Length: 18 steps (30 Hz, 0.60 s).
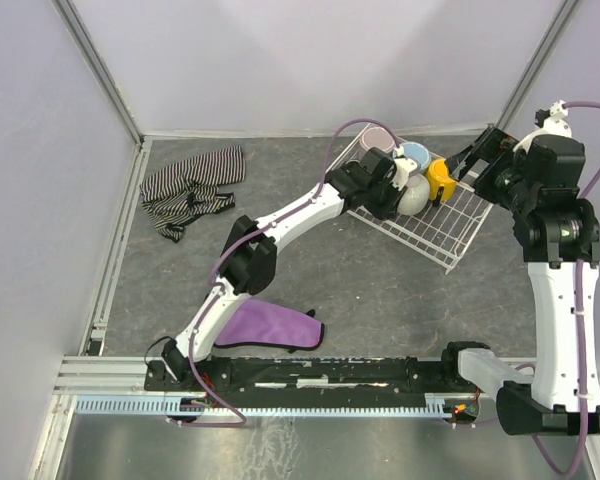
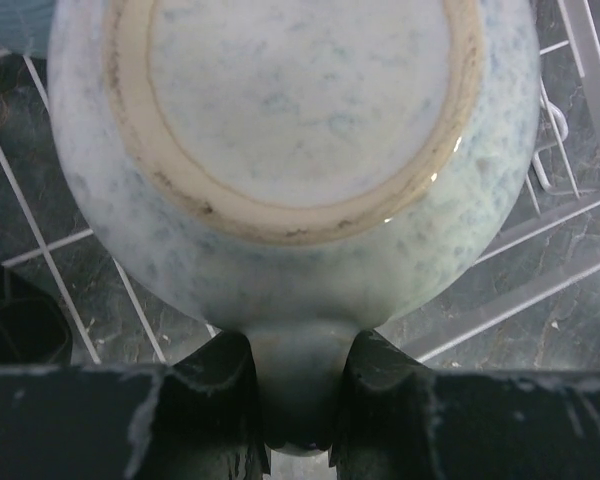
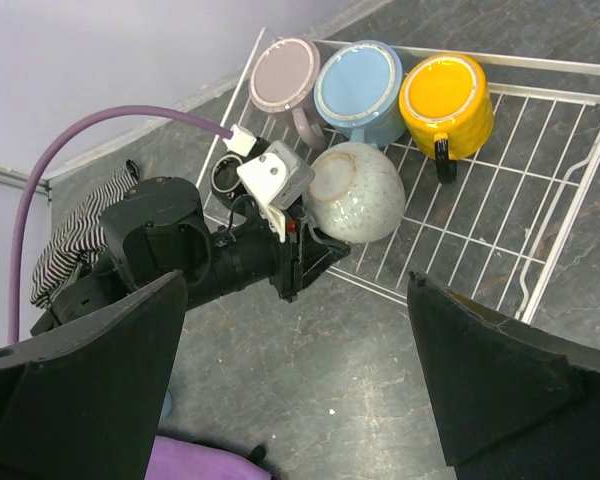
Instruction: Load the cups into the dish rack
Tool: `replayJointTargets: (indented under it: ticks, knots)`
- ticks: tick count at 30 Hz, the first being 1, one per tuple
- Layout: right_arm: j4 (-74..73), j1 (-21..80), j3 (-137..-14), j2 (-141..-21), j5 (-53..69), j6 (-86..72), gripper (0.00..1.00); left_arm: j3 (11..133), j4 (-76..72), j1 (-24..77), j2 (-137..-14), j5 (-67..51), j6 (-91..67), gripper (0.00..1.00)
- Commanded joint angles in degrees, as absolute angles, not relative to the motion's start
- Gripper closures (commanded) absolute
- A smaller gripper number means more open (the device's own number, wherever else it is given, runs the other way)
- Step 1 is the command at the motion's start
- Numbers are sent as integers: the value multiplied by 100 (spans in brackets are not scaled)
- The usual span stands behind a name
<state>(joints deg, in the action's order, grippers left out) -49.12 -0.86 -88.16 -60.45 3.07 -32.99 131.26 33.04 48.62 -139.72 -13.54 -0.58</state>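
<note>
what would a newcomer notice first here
The left gripper clamps the handle of a speckled cream mug, upside down in the white dish rack. Beyond it a pink cup, a light blue cup and a yellow cup sit inverted in a row along the rack's far edge. The right gripper hangs open nearby.

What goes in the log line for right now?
left gripper: shut on speckled mug handle | mug: upside down at dish rack | right gripper: open, empty | pink cup, blue cup, yellow cup: in rack
</note>
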Motion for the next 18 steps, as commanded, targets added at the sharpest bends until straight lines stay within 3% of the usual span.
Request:
replayJointTargets:
  ticks: [1,8,18]
  knots:
    - [-4991,-71,-8984,-6186,400,-3111,2,13795,2951,4870,-14087,-1464,395,97]
    - [-5076,-77,-9000,-6365,444,-3060,2,13943,3074,4834,-14360,-1256,666,97]
    - [-5110,-65,-8858,-6474,527,-3078,2,13856,3273,4839,-14624,-1847,1237,97]
